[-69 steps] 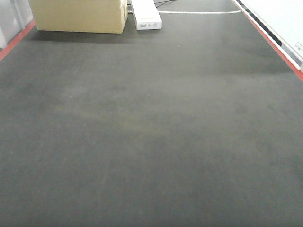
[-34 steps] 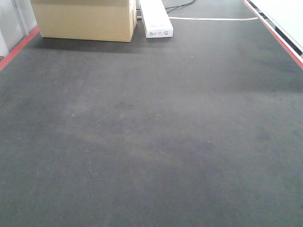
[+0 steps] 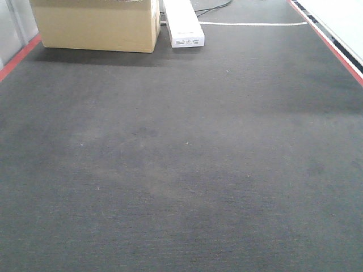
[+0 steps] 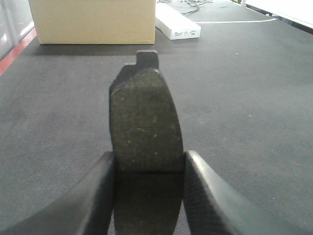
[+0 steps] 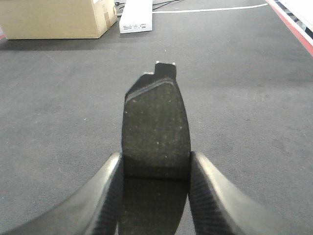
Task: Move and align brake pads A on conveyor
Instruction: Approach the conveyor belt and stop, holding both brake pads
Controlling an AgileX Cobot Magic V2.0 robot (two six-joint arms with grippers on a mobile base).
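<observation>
Over the last second the front view shifts. The cardboard box (image 3: 93,25) at the far left sits lower and looms a little larger in frame, and the white box (image 3: 182,22) just beside it drifts right, then settles back slightly. Whether the camera or the belt is moving, I cannot tell. Nothing else changes: the conveyor (image 3: 181,170) shows bare dark fabric throughout, with no pad laid down and neither arm in that view.

From the left wrist, the left gripper (image 4: 149,161) is clamped narrowly on a brake pad (image 4: 145,127). Its fingers (image 4: 100,196) press the pad's two long edges, the friction face is up, and the tabbed end points away toward the box. The pad seems to be carried above the belt (how high is not readable here).

From the right wrist the picture is nearly the same. The right gripper (image 5: 155,161) grips a second brake pad (image 5: 155,117) in the same way, tab forward, with the red side rail (image 5: 298,34) running off to the right.

So both hands are loaded and nothing is placed. My judgement is that the task is at the carry stage, with set-down and lining-up not yet done.
</observation>
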